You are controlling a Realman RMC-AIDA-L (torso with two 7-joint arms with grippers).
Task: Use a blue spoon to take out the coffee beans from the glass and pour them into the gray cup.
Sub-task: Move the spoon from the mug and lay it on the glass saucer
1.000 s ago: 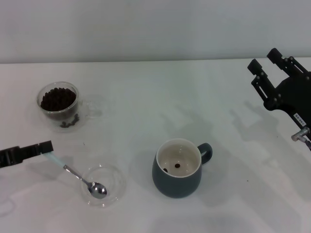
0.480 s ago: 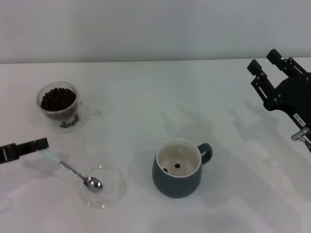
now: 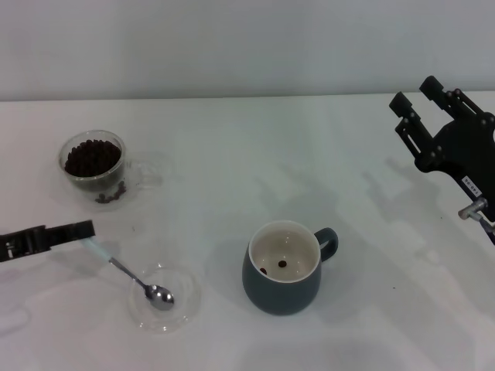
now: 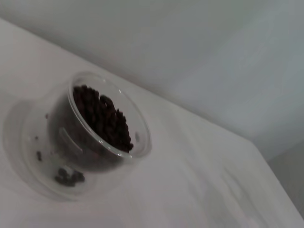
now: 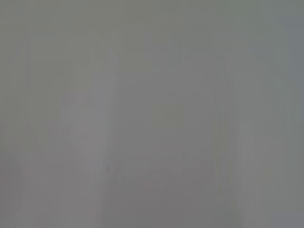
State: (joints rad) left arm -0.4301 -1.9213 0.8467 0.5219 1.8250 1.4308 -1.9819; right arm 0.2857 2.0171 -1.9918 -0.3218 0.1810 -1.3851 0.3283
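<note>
Task nearly done. Gray cup (image 3: 283, 267) sits lower center-right of the head frame, handle toward the right; two coffee beans show on its cream bottom, so some transfer looks done, only a little.

Glass (image 3: 93, 165) at upper left of the head frame is close to full of coffee beans (image 3: 92, 157); a few stray beans lie by its base at (image 3: 111, 195) on what looks like a clear saucer under it. Left wrist view shows the same glass (image 4: 102, 128), well filled, loose beans low by the wall.

Left gripper (image 3: 73, 230) comes in from the left edge, mid-low, closed on the pale handle end of the blue spoon (image 3: 124, 272). Spoon slants down toward lower center-left; its metal bowl rests in or just over a shallow clear dish (image 3: 182, 297) on the desk (image 3: 232, 154). Cannot tell if it touches. Spoon bowl looks empty, no beans seen in it.

Right gripper (image 3: 421, 91) is parked at the upper right edge, fingers spread apart, holding nothing, well apart from everything. Right wrist view is blank gray, nothing to read.

Judgement: the job is nearly done. Nearly all the beans are in the glass; the spoon needs to be set down on the clear dish and let go.
</note>
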